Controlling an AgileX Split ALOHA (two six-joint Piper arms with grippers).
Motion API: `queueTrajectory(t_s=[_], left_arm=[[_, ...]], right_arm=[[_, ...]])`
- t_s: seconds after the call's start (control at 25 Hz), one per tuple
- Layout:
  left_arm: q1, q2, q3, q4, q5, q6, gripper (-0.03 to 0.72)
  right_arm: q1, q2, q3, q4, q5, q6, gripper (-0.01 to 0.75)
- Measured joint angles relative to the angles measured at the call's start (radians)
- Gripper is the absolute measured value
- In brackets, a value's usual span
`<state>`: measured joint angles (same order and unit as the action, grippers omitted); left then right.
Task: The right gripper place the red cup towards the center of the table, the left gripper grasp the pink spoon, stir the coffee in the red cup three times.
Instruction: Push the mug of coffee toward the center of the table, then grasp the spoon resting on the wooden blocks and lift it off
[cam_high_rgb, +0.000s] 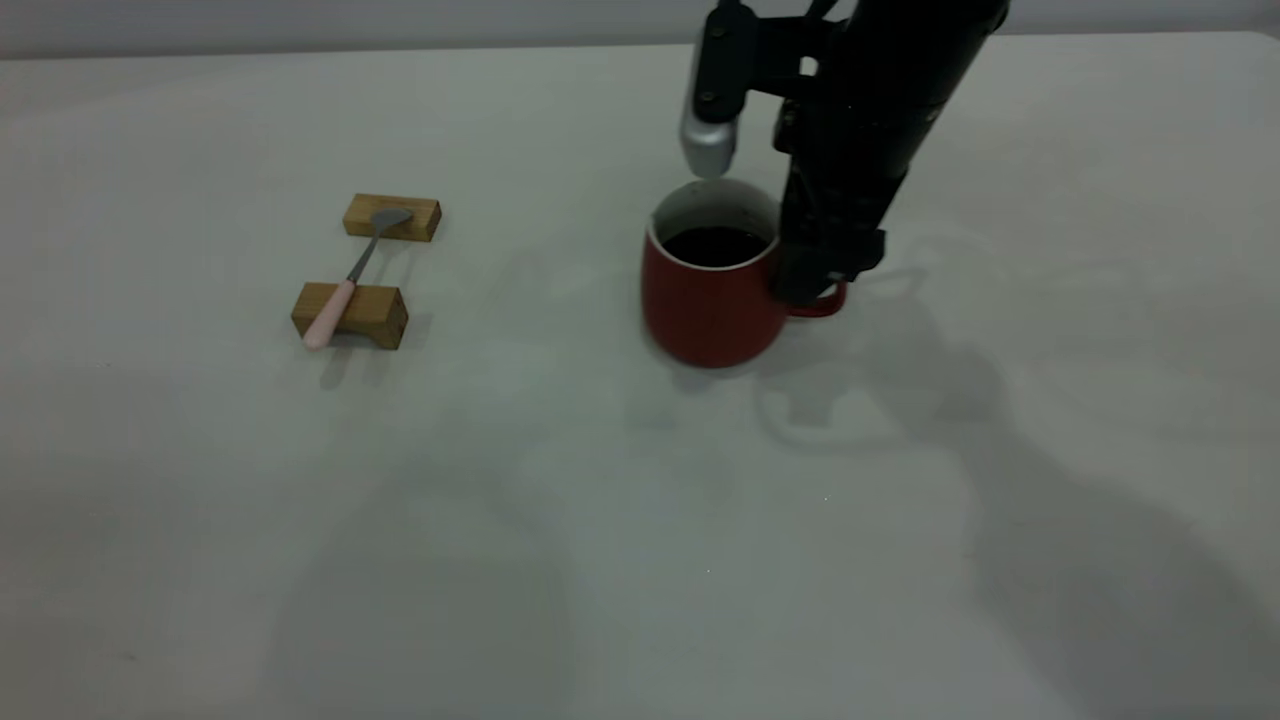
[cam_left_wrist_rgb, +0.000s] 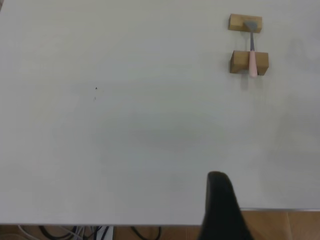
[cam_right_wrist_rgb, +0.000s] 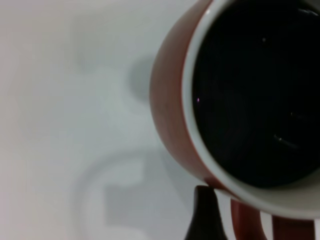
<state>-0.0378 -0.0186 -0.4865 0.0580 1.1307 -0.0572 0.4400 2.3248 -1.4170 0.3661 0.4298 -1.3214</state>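
one red cup (cam_high_rgb: 705, 310) of coffee (cam_high_rgb: 715, 246) sits on my counter (cam_high_rgb: 640, 520), my right hand (cam_high_rgb: 810, 290) at its handle, grip unclear, no writing visible anywhere.

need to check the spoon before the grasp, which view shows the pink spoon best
The exterior view: the pink spoon lies whole across two wooden blocks. The left wrist view shows it farther off; the right wrist view misses it.
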Motion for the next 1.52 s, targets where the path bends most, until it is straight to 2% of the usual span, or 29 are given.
queueTrajectory(t_s=[0.24, 0.6, 0.72, 0.84, 0.96, 1.24, 1.36, 1.52], left_arm=[[0.000, 0.000, 0.000, 0.000, 0.000, 0.000, 0.552], [0.000, 0.000, 0.000, 0.000, 0.000, 0.000, 0.552], [0.000, 0.000, 0.000, 0.000, 0.000, 0.000, 0.552], [0.000, 0.000, 0.000, 0.000, 0.000, 0.000, 0.552], [0.000, 0.000, 0.000, 0.000, 0.000, 0.000, 0.552], [0.000, 0.000, 0.000, 0.000, 0.000, 0.000, 0.552], [0.000, 0.000, 0.000, 0.000, 0.000, 0.000, 0.552], [0.000, 0.000, 0.000, 0.000, 0.000, 0.000, 0.552]], right_arm=[[0.041, 0.000, 0.000, 0.096, -0.025, 0.000, 0.600], [0.041, -0.013, 0.000, 0.161, 0.005, 0.050, 0.595], [0.030, -0.079, 0.000, 0.118, 0.093, 0.177, 0.595], [0.012, -0.203, 0.000, 0.027, 0.214, 0.402, 0.593], [0.007, -0.363, 0.000, -0.048, 0.364, 0.668, 0.593], [0.007, -0.746, 0.000, -0.161, 0.744, 0.997, 0.593], [0.007, -0.882, 0.021, -0.213, 0.791, 1.110, 0.593], [0.007, -1.045, 0.110, -0.257, 0.799, 1.138, 0.593]])
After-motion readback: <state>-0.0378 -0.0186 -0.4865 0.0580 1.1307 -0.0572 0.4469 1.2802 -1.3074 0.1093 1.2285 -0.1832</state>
